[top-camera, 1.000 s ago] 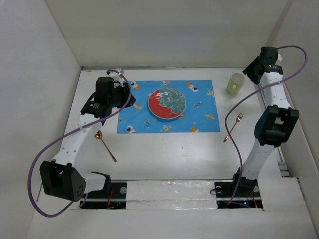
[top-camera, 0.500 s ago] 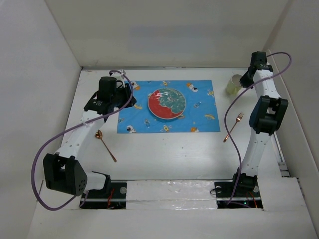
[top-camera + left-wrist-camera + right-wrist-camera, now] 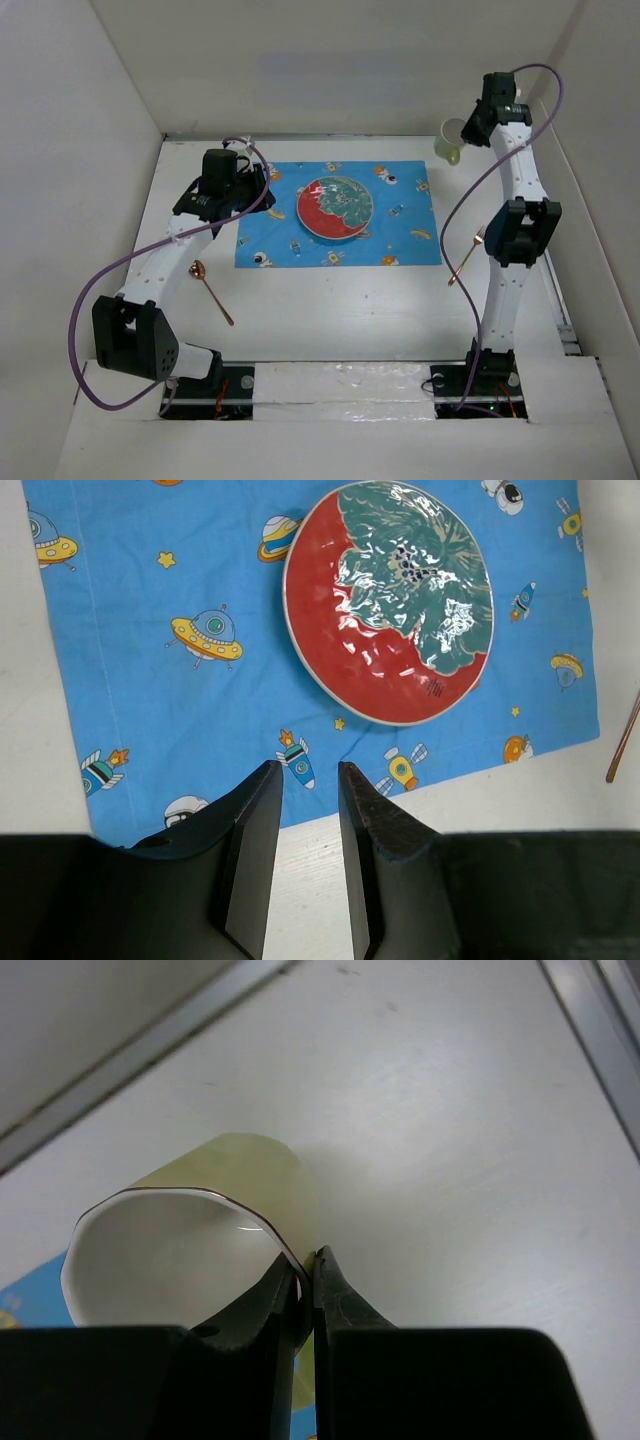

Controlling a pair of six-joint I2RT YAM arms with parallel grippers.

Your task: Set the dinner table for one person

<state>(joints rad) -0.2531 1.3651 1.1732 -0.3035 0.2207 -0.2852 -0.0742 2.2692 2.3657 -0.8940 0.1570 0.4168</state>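
- Toward the left edge of the dinner table (image 3: 330, 320): copper spoon (image 3: 211, 293), lying on the bare white surface just off the near-left corner of the blue mat (image 3: 400, 240); not yet laid beside the plate.
- Over the mat's left margin: left gripper (image 3: 308, 780), jaws parted with nothing between them, hovering clear of everything.
- At the mat's centre: red-and-green plate (image 3: 335, 208), flat on the cloth; mat and plate judged to be done.
- Between the mat and the table's right edge: copper fork (image 3: 467, 256), on bare table, apart from the mat; placing it left to do.
- Toward the far-right corner: pale yellow cup (image 3: 180, 1240), tilted, pinched at its rim by the right gripper (image 3: 308, 1265), one finger inside and one outside; apparently raised off the table. Probably the step in hand, with the set-down near the plate not yet made.
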